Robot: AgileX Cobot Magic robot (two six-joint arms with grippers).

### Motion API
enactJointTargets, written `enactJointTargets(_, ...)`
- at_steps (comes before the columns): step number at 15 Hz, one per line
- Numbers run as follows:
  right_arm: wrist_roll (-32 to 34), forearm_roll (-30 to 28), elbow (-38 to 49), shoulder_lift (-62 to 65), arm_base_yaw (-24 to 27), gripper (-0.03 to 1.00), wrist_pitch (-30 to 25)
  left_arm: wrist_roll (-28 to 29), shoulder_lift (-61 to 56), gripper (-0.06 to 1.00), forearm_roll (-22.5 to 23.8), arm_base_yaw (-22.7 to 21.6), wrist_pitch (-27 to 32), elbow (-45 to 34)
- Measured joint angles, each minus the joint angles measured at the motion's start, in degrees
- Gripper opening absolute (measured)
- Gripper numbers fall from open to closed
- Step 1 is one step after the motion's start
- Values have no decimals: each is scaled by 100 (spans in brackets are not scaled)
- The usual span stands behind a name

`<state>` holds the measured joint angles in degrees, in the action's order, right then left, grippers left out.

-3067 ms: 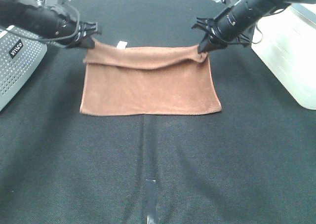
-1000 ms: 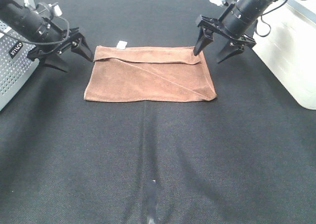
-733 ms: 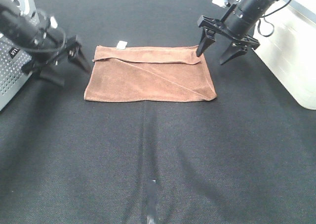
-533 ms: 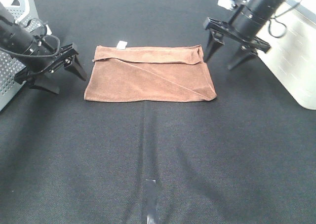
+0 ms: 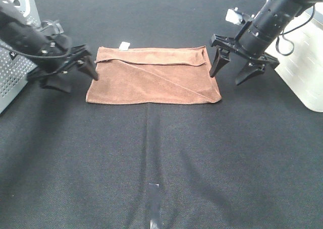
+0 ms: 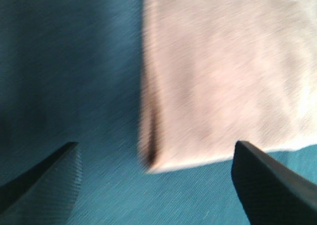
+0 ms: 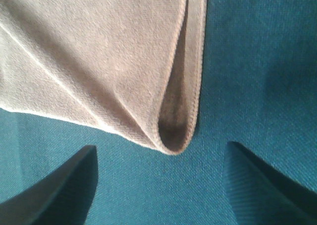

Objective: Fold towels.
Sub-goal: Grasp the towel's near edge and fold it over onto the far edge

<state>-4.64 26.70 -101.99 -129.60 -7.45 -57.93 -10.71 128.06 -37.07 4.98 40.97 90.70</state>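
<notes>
Found 1 brown towel [image 5: 154, 76] folded flat on the black cloth [image 5: 151, 153], white tag [image 5: 124, 45] at its far edge. Saw left gripper [image 5: 81, 84] and right gripper [image 5: 225, 79] beside its short ends, fingers spread wide, gripping nothing.

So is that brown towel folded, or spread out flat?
Folded: the towel lies in doubled layers, its corner looped over on itself.

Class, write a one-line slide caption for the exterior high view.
Open left gripper and open right gripper flank the folded brown towel lying on the black tablecloth.

Matt terry-cloth towel [image 5: 154, 76] on rough woven table cloth [image 5: 161, 158].
</notes>
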Motion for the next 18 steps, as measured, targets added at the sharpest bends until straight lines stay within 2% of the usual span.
enactJointTargets(3, -218, 132, 0, -315, 0, 70, 46, 109, 223, 74, -86, 178, -246, 0)
enactJointTargets(8, -533, 630, 0, -653, 0, 68, 126, 155, 424, 73, -126, 206, -275, 57)
enactJointTargets(10, -573, 985, 0, -762, 6, 55, 183, 155, 453, 62, -143, 275, -350, 69)
enactJointTargets(12, -573, 1031, 0, -802, 6, 38, 338, 155, 504, 37, -138, 286, -332, 69)
enactJointTargets(13, -573, 1031, 0, -802, 6, 38, 338, 155, 504, 37, -138, 286, -332, 69)
enactJointTargets(14, -556, 1043, 0, -831, 6, 19, 464, 155, 533, 16, -103, 292, -269, 69)
enactJointTargets(15, -539, 1043, 0, -842, 6, 6, 487, 155, 539, 4, -17, 292, -212, 69)
enactJointTargets(16, -521, 1037, 0, -842, 6, 2, 464, 155, 533, 1, 86, 292, -178, 69)
enactJointTargets(18, -510, 997, 0, -842, 6, 2, 361, 155, 424, 1, 384, 281, 46, 69)
